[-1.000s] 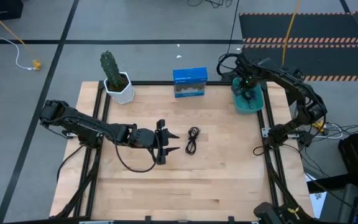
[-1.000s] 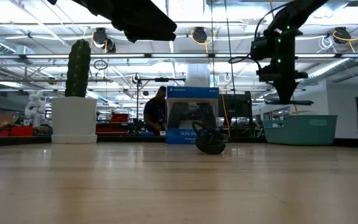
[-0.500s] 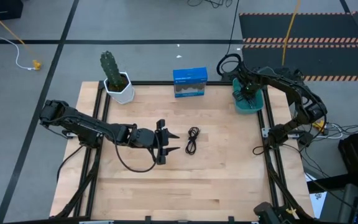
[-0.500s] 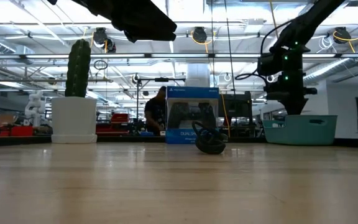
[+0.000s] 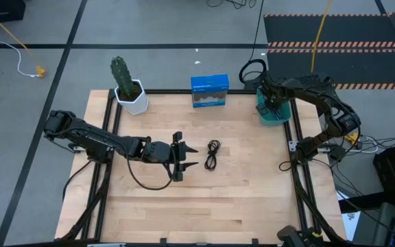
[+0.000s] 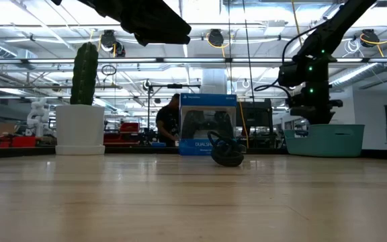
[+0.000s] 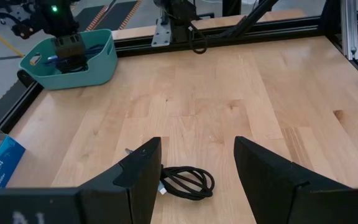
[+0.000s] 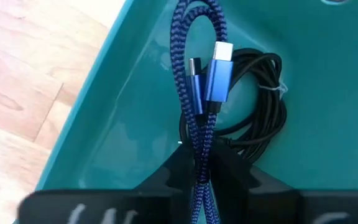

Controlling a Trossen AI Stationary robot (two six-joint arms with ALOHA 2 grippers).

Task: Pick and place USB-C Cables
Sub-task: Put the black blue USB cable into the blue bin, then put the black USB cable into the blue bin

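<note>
My right gripper [image 5: 273,103] reaches down into the teal bin [image 5: 277,116] at the table's far right corner, shut on the blue-purple USB-C cable [image 8: 201,74]. A black bundled cable [image 8: 266,106] lies on the bin floor under it. Another black bundled cable [image 5: 212,154] lies flat on the wood at the table's middle, and also shows in the left wrist view [image 7: 185,182]. My left gripper [image 5: 187,156] is open and empty, just left of that cable. Its fingers point at the cable, clear of it [image 7: 197,148]. My right gripper pinches the blue-purple cable's doubled strands [image 8: 199,146] between its two fingers, a little back from the looped end with the two plugs. The fingers point down into the bin. The loop and plugs [image 8: 216,68] hang past the fingertips over the black cable.
A cactus in a white pot [image 5: 125,86] stands at the far left. A blue game-controller box [image 5: 209,90] stands at the far middle. A large black cable ring [image 5: 252,71] hangs off the right arm beyond the bin. A person [image 6: 166,121] shows in the room behind the box.
My right gripper has gone down from above the teal bin into it, still shut on the blue-purple cable. My left gripper and the black cable on the table have kept still.
</note>
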